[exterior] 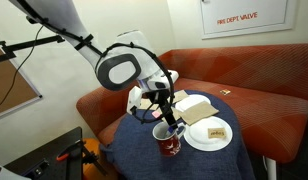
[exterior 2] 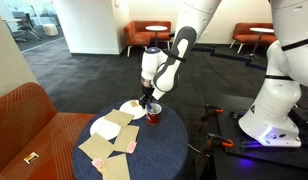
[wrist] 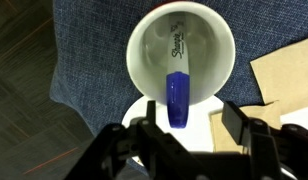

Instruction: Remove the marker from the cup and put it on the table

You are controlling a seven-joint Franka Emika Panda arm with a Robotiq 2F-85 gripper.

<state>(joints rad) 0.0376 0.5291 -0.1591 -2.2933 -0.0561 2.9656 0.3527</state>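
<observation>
Glossy blue marker (wrist: 177,100) standing inside cup (wrist: 216,45); cup interior white.

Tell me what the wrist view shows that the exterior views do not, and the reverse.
Only the wrist view: the whole marker inside the cup, against its white inside, between the open fingers. Only the exterior views: the cup's dark red outside, the arm and the sofa. Both: the marker's blue cap, the cup, the gripper over it, and the table.
</observation>
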